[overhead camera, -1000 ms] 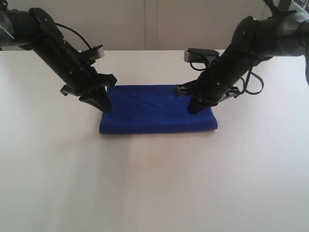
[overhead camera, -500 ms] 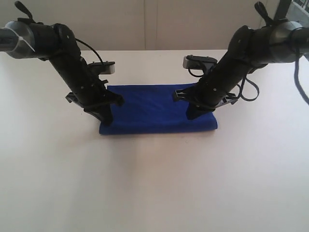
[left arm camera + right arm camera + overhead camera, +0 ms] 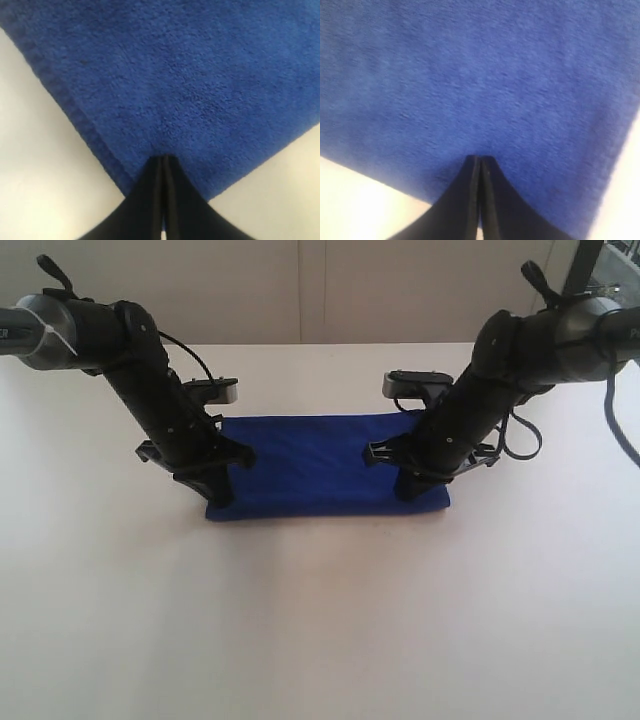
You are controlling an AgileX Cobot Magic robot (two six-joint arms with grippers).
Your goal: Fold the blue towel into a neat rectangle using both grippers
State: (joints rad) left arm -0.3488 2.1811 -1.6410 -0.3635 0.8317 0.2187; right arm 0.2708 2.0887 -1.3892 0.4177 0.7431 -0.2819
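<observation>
The blue towel (image 3: 320, 465) lies flat on the white table as a folded, wide rectangle. My left gripper (image 3: 222, 498) stands shut with its tips pressed onto the towel near the front left corner. Near the front right corner, my right gripper (image 3: 408, 492) is shut too, tips down on the cloth. In the left wrist view the closed black fingertips (image 3: 163, 159) touch the towel (image 3: 190, 75) close to its hemmed edge. The right wrist view shows the closed tips (image 3: 480, 158) resting on the blue towel (image 3: 485, 75). No cloth shows between either pair of fingers.
The white table (image 3: 320, 620) stretches out around the towel, with bare surface in front and to both sides. A pale wall (image 3: 300, 290) runs behind the table's far edge. Cables (image 3: 520, 435) hang by the right arm.
Both grippers have come down onto the towel, staying shut. The arms now stand steeper. The towel's outline has not shifted.
</observation>
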